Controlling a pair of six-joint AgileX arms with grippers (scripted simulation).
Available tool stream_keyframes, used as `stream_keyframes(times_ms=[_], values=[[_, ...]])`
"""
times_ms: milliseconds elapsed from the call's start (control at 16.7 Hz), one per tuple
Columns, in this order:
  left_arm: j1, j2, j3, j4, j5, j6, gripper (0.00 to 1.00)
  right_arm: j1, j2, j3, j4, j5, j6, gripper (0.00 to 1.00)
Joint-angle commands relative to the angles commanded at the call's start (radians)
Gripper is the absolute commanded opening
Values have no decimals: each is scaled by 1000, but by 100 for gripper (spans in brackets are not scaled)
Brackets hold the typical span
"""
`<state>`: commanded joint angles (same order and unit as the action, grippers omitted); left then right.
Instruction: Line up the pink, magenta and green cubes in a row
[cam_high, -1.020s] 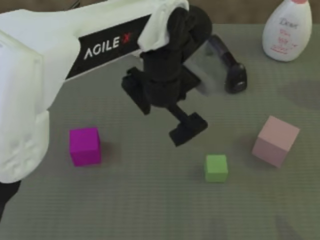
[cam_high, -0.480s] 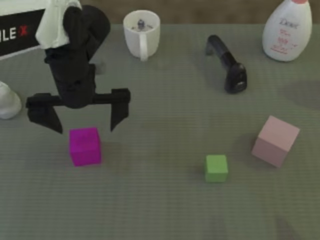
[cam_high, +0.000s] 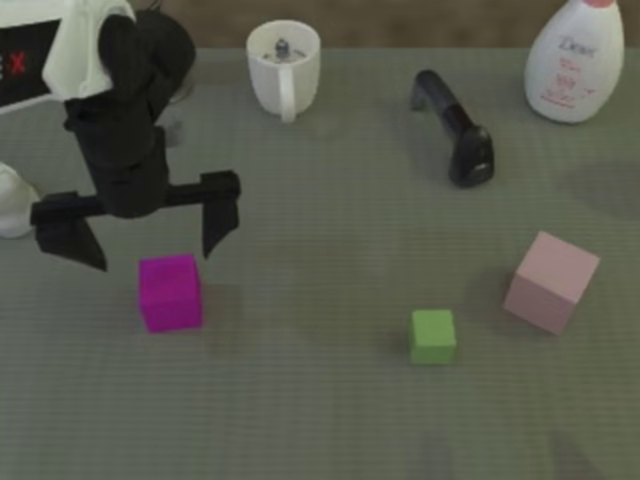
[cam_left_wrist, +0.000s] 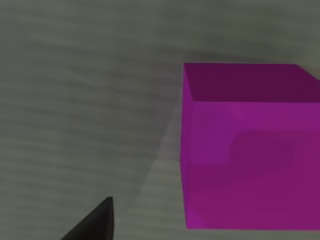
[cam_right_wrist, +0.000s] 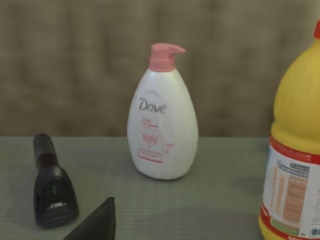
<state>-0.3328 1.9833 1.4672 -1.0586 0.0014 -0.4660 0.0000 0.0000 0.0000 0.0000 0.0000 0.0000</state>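
Surface: grey-green table (cam_high: 330, 420), brown wall behind.
Left gripper (cam_high: 140, 232): fingers spread wide, above the magenta cube (cam_high: 170, 292), a little behind it; not touching.
Hidden: the left arm is cut off at the frame edge; the right gripper's jaws cannot be judged, only one dark tip shows.
Magenta cube: left side, faces nearly square to the table edges.
Green cube (cam_high: 432, 335): centre-right, square too.
Pink cube (cam_high: 551, 281): right, turned, possibly tilted.
Open room: wide bare area between magenta and green.
Far edge: mug (cam_high: 284, 68), scanner (cam_high: 455, 128), Dove bottle (cam_high: 574, 60), yellow bottle (cam_right_wrist: 295, 145).
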Motion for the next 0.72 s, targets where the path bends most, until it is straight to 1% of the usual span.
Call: stream_keyframes(times_ms=[180, 540, 720], values=[[3, 27, -34, 65, 0, -1, 100, 0, 0, 0, 0, 0, 0, 100], [5, 122, -156, 284, 1, 2, 100, 0, 0, 0, 0, 0, 0, 100], [6, 137, -175, 317, 1, 2, 100, 0, 0, 0, 0, 0, 0, 100]])
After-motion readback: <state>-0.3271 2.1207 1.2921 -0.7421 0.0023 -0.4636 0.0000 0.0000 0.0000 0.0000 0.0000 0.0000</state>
